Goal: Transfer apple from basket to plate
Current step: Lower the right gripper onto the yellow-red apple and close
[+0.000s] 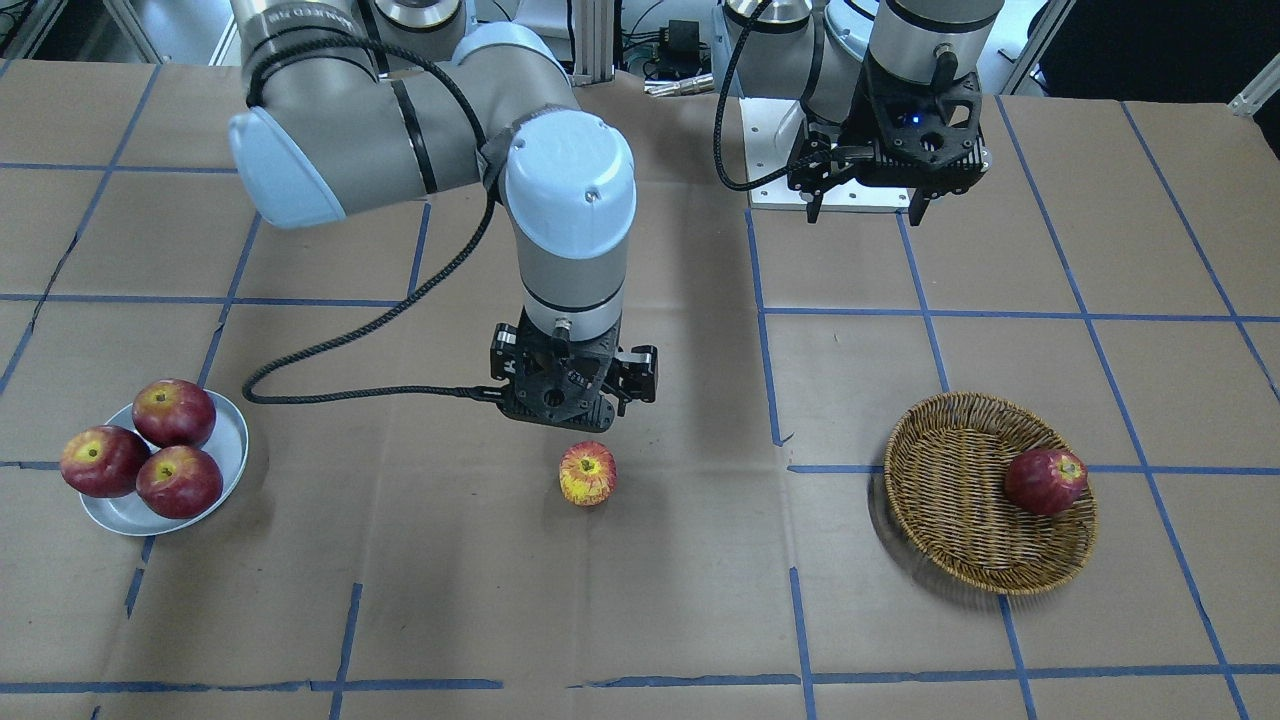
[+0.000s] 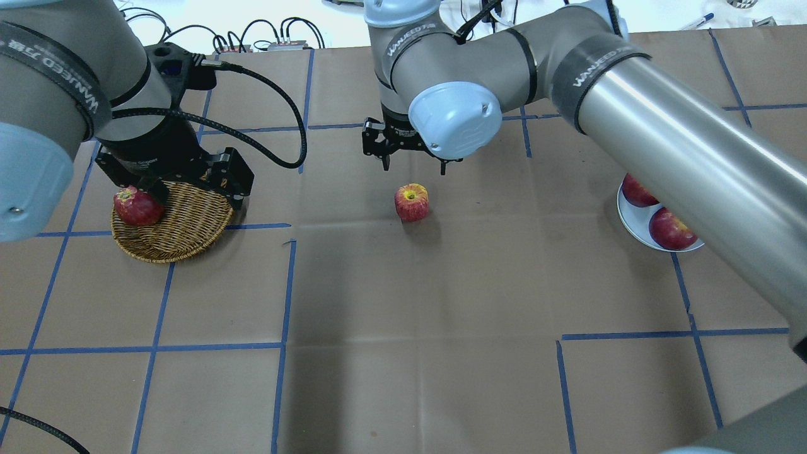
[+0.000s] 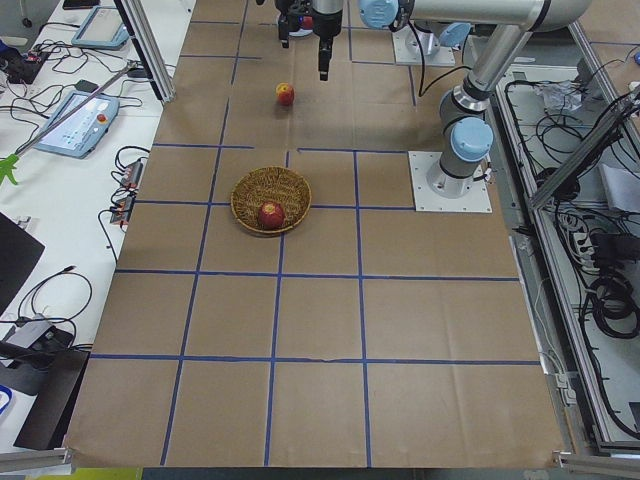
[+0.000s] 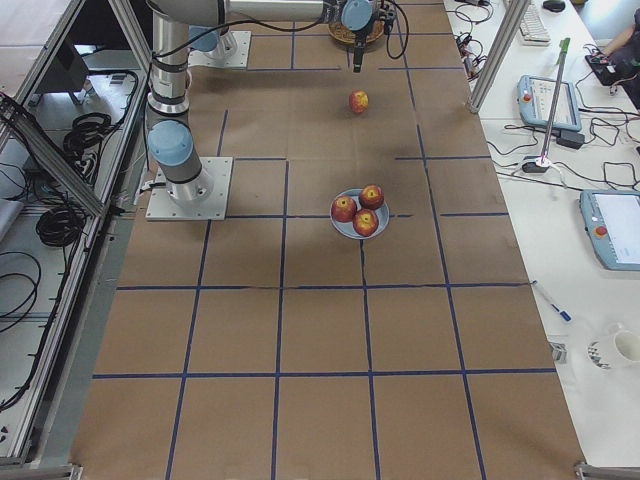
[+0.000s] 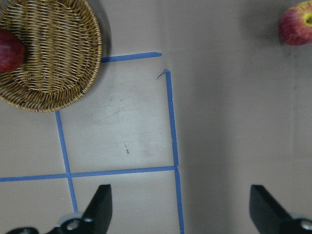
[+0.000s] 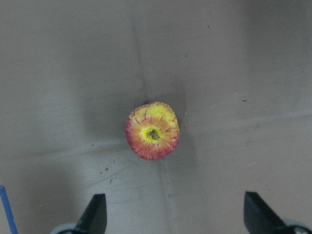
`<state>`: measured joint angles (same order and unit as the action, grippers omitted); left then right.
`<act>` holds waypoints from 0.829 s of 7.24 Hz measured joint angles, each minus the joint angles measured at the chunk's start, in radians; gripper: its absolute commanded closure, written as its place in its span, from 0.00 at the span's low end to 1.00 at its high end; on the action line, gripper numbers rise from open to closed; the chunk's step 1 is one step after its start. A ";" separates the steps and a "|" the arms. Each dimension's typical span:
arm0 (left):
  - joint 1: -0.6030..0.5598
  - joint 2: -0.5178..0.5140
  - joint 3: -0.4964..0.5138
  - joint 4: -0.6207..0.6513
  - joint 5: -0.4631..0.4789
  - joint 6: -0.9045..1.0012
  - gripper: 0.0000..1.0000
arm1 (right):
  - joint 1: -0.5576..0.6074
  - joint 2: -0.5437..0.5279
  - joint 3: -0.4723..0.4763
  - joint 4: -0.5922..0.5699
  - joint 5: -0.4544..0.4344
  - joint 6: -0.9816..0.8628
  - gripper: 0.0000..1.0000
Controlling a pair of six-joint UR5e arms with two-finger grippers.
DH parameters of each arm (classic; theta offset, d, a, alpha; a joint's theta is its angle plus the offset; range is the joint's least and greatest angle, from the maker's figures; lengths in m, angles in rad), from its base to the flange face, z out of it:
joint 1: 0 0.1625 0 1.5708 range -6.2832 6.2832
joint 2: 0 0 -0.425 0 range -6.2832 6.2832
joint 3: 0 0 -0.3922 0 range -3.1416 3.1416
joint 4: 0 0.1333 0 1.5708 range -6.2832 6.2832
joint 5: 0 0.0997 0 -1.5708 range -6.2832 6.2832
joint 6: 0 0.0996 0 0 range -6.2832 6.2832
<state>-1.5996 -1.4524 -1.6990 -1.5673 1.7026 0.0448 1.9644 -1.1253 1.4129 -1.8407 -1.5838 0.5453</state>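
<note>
the apple [image 6: 152,130] lies beneath the right end effector [image 6: 174,214], whose fingers [image 6: 95,214] are spread apart.

Brown paper-covered table [image 3: 320,330], blue tape grid [image 3: 278,300]

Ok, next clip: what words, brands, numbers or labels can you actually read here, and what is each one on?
"WANEED": dark bands on the right arm, overhead view.
"WANEED", then characters too blurred to read: dark band on the left arm.
Small white print on the left arm's wrist: too blurred to read.
Labels on the teach pendant: too small to read.
No text on the apple, basket or plate.
</note>
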 measured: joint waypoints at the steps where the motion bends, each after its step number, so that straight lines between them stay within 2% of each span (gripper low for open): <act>1: 0.001 -0.006 0.005 0.005 0.038 -0.013 0.01 | 0.005 0.028 0.031 -0.063 0.000 -0.007 0.00; 3: -0.002 0.002 0.000 0.009 -0.006 -0.016 0.01 | 0.007 0.075 0.109 -0.239 -0.020 -0.022 0.00; 6: -0.005 0.004 -0.009 -0.001 -0.138 -0.019 0.01 | 0.008 0.146 0.138 -0.342 -0.037 -0.023 0.00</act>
<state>-1.6043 -1.4484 -1.7084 -1.5687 1.5645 0.0260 1.9725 -0.9793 1.5511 -2.1826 -1.6205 0.5225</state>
